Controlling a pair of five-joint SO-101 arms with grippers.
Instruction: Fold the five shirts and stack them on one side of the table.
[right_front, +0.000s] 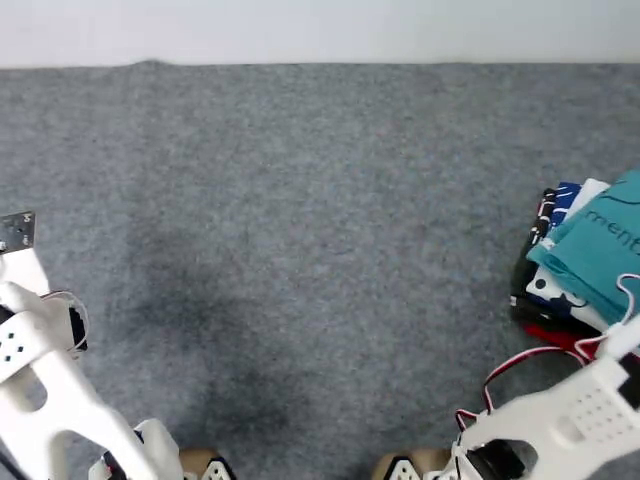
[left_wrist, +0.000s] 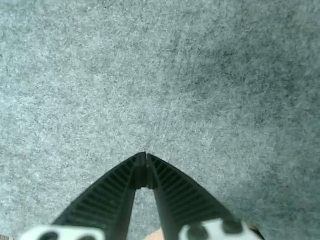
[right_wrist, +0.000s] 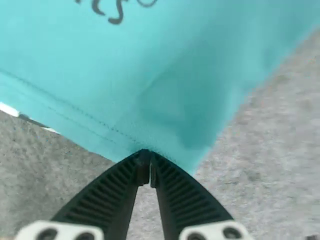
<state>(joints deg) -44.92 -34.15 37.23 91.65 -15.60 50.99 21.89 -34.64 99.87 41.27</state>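
right jaws, pressed together, sit at the stitched hem of the teal shirt (right_wrist: 150, 75). left jaws are likewise together over bare grey counter (left_wrist: 150, 75). from above, that shirt tops a folded stack (right_front: 542, 288) at the counter's right edge.

Top shirt (right_front: 598, 262): teal (dark grey lettering). Shirts beneath (right_front: 552, 290): navy, white, black, red. Worktop (right_front: 320, 200): mottled grey. Fingers (left_wrist: 116, 192): black, ribbed.

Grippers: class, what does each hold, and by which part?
Left gripper: shut on nothing. Right gripper: shut, tips at the hem of the teal shirt; whether it pinches cloth cannot be told.
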